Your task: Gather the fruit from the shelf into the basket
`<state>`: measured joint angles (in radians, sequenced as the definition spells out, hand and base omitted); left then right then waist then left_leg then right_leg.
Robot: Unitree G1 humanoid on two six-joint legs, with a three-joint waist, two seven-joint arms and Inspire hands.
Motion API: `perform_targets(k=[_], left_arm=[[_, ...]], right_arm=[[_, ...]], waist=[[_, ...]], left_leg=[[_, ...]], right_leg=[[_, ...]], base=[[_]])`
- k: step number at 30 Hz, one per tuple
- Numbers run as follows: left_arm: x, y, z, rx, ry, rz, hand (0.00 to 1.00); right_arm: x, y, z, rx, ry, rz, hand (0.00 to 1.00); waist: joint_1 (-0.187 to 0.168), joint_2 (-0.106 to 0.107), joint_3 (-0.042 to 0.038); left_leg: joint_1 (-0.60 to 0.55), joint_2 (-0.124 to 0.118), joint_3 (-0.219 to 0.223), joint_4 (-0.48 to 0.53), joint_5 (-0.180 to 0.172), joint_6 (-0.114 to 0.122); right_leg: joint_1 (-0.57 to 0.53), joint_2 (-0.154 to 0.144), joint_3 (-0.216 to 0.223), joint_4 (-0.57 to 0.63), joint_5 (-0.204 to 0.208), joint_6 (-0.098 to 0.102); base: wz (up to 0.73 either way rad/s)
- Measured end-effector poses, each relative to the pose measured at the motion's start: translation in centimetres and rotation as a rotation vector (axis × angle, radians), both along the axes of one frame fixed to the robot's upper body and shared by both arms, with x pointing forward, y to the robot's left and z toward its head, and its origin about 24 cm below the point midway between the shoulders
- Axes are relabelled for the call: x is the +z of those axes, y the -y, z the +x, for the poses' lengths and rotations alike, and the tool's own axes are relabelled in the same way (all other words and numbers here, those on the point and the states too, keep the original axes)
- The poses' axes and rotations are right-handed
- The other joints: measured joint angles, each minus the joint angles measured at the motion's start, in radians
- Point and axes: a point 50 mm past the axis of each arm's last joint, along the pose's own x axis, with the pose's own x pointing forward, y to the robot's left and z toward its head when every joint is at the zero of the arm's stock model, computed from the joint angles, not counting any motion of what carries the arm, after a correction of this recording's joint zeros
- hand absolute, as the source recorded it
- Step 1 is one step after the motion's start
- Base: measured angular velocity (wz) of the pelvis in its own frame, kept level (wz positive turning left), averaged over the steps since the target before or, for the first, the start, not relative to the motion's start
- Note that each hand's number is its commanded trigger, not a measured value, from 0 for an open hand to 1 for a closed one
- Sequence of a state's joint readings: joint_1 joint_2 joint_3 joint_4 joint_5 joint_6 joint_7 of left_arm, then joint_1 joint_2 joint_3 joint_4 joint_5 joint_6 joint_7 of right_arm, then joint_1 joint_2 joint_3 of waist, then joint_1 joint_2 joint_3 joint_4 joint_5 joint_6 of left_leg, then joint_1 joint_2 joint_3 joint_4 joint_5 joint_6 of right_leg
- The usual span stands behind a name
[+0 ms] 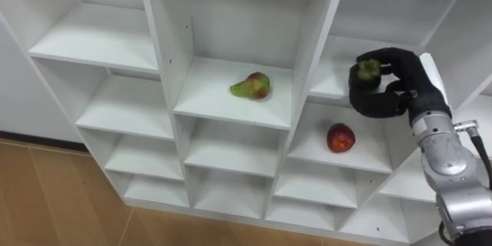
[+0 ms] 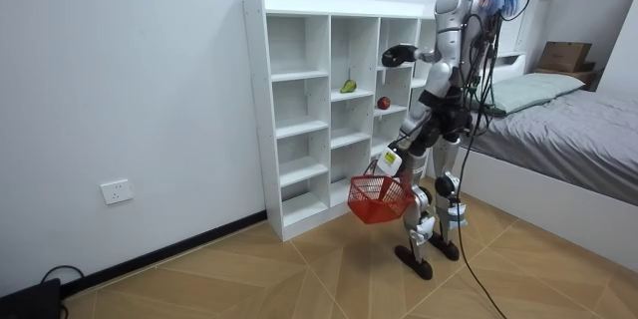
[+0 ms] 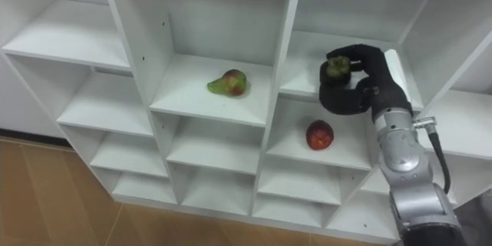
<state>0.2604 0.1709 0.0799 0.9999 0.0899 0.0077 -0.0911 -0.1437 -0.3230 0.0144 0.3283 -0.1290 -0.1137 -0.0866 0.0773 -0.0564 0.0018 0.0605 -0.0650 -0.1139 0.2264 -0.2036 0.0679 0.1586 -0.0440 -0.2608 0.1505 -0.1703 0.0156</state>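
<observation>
The right hand (image 1: 384, 84) curls round a small, seemingly green fruit (image 1: 370, 68) at the white closet (image 1: 165, 38).

- The closet (image 1: 207, 92) was smooth, matt white board.
- The right hand (image 1: 388, 84), at three o'clock of the pear (image 1: 251, 86), wore matt black; its forearm was brushed metal.
- The apple (image 1: 340, 137) shone glossy red.
- The green fruit (image 1: 369, 69) looked dull.
- The basket (image 2: 377, 199) was red plastic mesh.
</observation>
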Motion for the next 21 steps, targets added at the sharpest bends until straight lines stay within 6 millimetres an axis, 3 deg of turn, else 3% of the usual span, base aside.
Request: perform_targets(k=[8,16,21], left_arm=[[0.2,0.1,1.0,0.016,0.066,0.012,1.0],[0.1,0.6,1.3,0.031,0.091,0.009,1.0],[0.0,1.0,1.4,0.029,0.106,-0.002,1.0]], right_arm=[[0.2,-1.0,-2.1,0.047,0.026,0.021,1.0],[1.2,-1.8,-3.4,0.105,0.059,0.041,1.0],[2.1,-3.7,-4.5,0.201,0.089,0.058,1.0]], waist=[[-0.008,0.018,-0.0084],[-0.024,0.029,-0.0062],[-0.016,0.035,-0.0046]], left_leg=[[0.005,0.0,0.004,-0.004,0.0,0.0],[0.004,0.001,0.008,-0.006,0.0,0.0],[0.004,0.004,0.034,-0.017,0.0,0.0]], right_leg=[[0.0,0.0,0.012,0.0,0.0,0.0],[-0.003,0.0,0.014,0.0,0.0,0.0],[-0.017,0.001,0.04,0.002,0.0,0.0]], base=[[-0.02],[0.0],[-0.15]])
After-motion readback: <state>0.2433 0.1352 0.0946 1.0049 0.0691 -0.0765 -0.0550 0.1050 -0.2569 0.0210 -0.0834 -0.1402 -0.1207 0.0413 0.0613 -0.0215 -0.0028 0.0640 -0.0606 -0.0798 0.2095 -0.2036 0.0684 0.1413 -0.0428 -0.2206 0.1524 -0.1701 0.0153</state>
